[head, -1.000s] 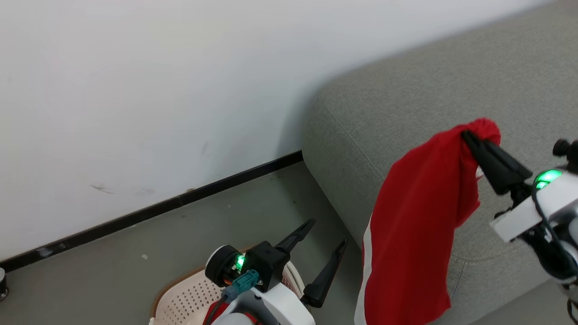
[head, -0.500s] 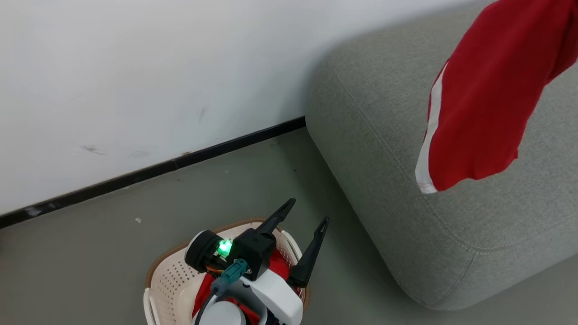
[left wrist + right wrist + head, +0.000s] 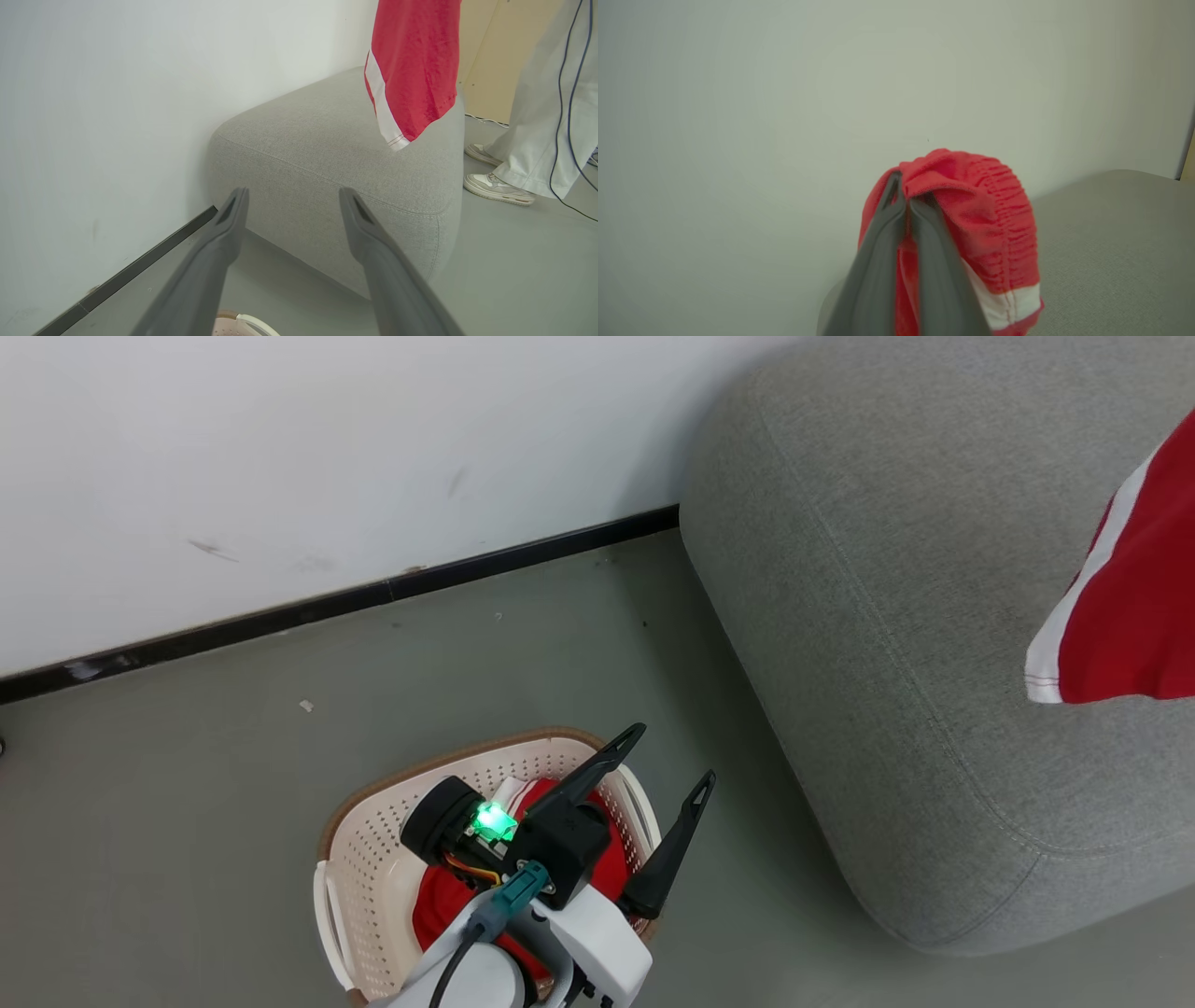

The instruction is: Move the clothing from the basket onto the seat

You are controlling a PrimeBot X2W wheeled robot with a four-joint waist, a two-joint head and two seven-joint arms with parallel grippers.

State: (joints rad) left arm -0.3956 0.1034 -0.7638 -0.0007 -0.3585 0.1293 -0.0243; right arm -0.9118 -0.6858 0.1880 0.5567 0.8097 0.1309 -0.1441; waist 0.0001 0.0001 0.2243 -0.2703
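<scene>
Hanging from the right gripper [image 3: 903,193], the clothing [image 3: 1134,616] is cut off.

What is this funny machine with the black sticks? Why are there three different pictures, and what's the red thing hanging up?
It is a robot on wheels with two arms. Each arm ends in an end effector: two long dark fingers that pinch like tongs.

One picture comes from a camera on the robot's head, looking down. The other two come from small cameras on its wrists, looking along the fingers.

The left end effector is open and empty. It hovers over the basket, where more red clothing lies. The right end effector is pinched shut on a red garment with a white stripe, which hangs above the grey sofa.

The legs and shoes in the left wrist picture belong to a person standing nearby.
</scene>
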